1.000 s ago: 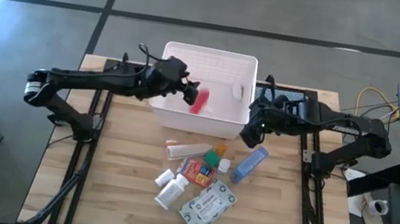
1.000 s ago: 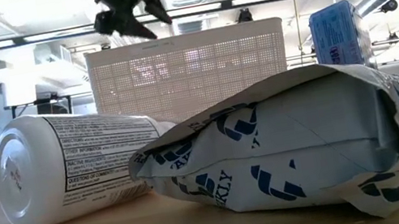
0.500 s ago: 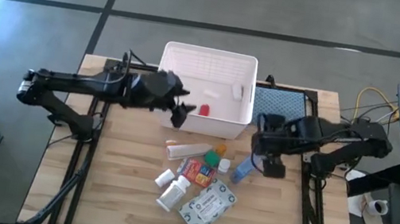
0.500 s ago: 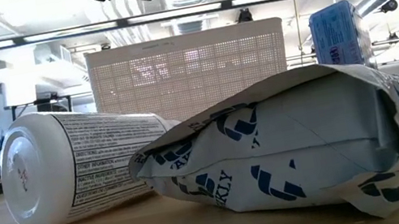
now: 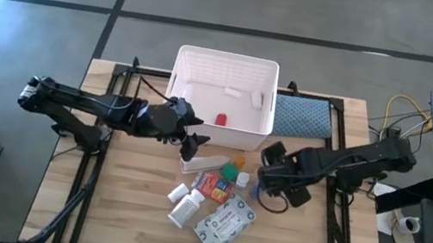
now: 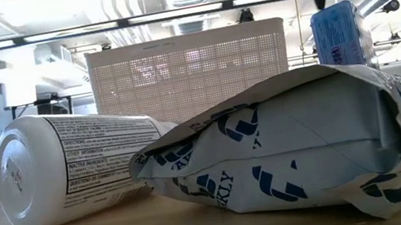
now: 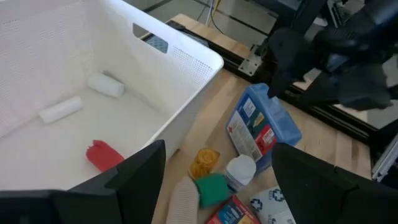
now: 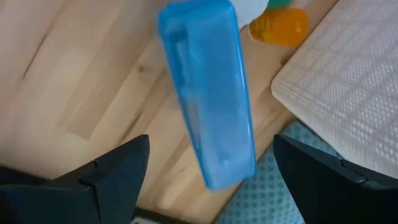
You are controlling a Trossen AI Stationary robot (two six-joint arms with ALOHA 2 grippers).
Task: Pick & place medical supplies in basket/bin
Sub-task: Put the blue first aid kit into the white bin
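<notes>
So from my seat the white basket (image 5: 225,78) sits at top centre of the high view, with a small red item (image 5: 220,119) and two white rolls (image 7: 84,96) lying loose inside it. My left gripper (image 5: 192,140) hangs partly open and empty just below the basket's lower-left corner, right above the tan tube (image 5: 196,165). My right gripper (image 5: 262,181) is spread and holding nothing, hovering above the blue box (image 8: 209,93), which lies on the wood at centre right without touching the fingers. Everything else is crowded together lower centre: orange cap (image 5: 238,163), green bit (image 5: 228,172), red-orange box (image 5: 213,186), white pill bottles (image 5: 185,206) and the patterned packet (image 5: 224,221). That packet and one bottle (image 6: 79,177) fill most of the low view. A teal pad (image 5: 299,115) lies right of the basket.
</notes>
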